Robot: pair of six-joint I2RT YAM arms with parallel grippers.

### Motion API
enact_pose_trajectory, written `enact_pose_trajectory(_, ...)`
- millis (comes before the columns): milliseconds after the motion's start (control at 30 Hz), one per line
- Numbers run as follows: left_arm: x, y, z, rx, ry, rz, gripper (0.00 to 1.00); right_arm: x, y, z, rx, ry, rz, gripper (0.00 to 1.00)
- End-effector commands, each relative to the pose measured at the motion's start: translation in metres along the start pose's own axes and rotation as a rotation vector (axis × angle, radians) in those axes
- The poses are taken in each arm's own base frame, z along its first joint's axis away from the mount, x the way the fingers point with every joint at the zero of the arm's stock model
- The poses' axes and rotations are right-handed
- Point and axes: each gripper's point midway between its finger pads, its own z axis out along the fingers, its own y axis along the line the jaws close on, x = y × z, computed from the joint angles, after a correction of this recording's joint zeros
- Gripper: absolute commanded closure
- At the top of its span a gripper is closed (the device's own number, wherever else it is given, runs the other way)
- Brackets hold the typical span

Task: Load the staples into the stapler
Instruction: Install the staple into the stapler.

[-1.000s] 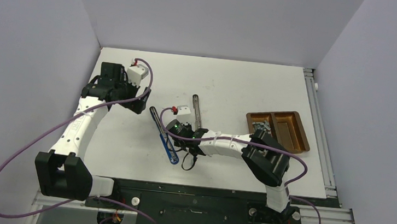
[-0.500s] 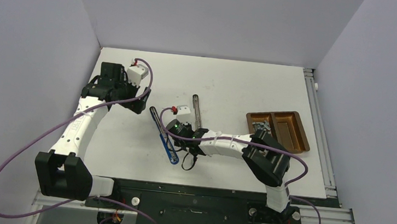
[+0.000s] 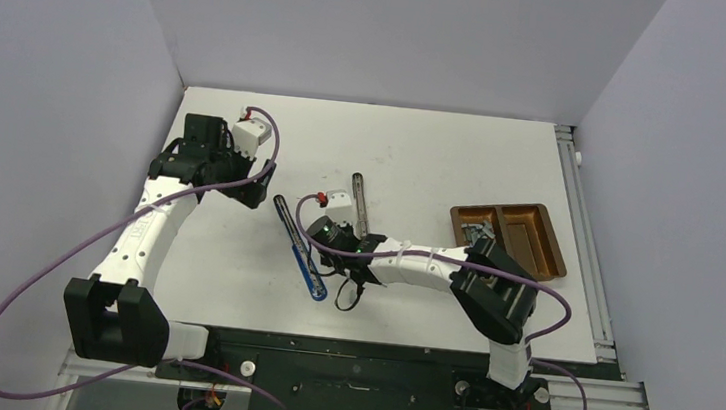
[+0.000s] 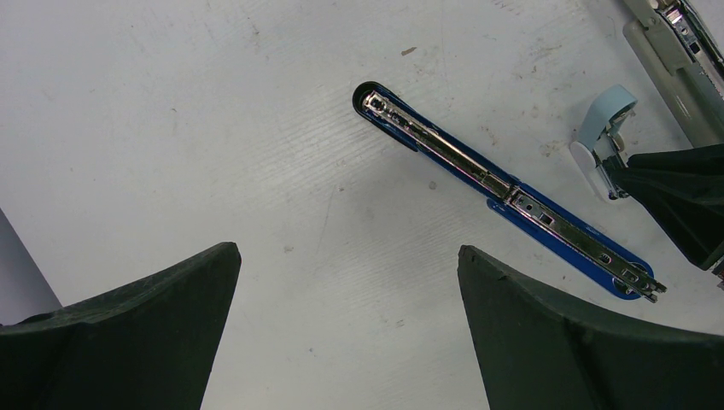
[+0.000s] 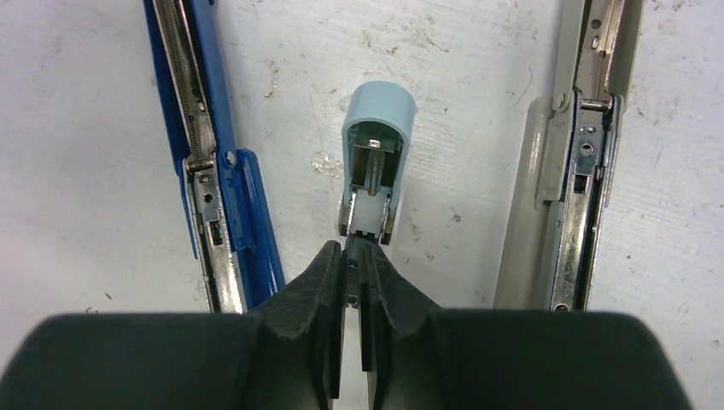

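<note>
Three opened staplers lie mid-table: a blue one (image 5: pixel 209 162) (image 3: pixel 300 251), a small pale blue one (image 5: pixel 376 128) and a grey one (image 5: pixel 580 154) (image 3: pixel 360 205). My right gripper (image 5: pixel 353 249) (image 3: pixel 328 230) is shut on a thin grey metal strip of staples (image 5: pixel 353 272), whose tip is at the open rear end of the small pale blue stapler. In the top view my wrist hides that stapler. My left gripper (image 4: pixel 346 252) (image 3: pixel 256 192) is open and empty over bare table, left of the blue stapler (image 4: pixel 504 192).
A brown two-compartment tray (image 3: pixel 535 272) sits at the right, with more silvery staples (image 3: pixel 480 233) in its left compartment. The blue and grey staplers lie close on either side of my right fingers. Purple cables loop from both arms.
My right wrist has barely moved, still shut. The left arm has not moved.
</note>
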Motion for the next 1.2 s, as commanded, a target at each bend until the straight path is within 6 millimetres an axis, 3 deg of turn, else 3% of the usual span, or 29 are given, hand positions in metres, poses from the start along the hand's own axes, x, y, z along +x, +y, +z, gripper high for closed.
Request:
enact_pose_trajectory(0,-0.026,0.009,-0.008,-0.029,-0.083,0.014,0.01,-0.017,-0.003,-0.011,-0.013,-0.044,0.024,0.91)
enact_pose_trajectory(300,-0.026,0.009,-0.008,-0.029,-0.084,0.014,0.02,-0.01,-0.004,-0.007,-0.018,-0.03,0.018,0.91)
enact_pose_trajectory(600,-0.026,0.009,-0.007,-0.026,-0.083,0.012,0.02,-0.027,0.002,-0.016,-0.043,-0.071,0.026,0.91)
enact_pose_trajectory(833,-0.026,0.008,-0.007,-0.025,-0.084,0.011,0.01,-0.028,0.004,-0.017,-0.049,-0.078,0.028,0.91)
enact_pose_trajectory(1167,-0.025,0.01,-0.008,-0.032,-0.084,0.013,0.02,-0.015,0.005,-0.008,-0.053,-0.043,0.023,0.91)
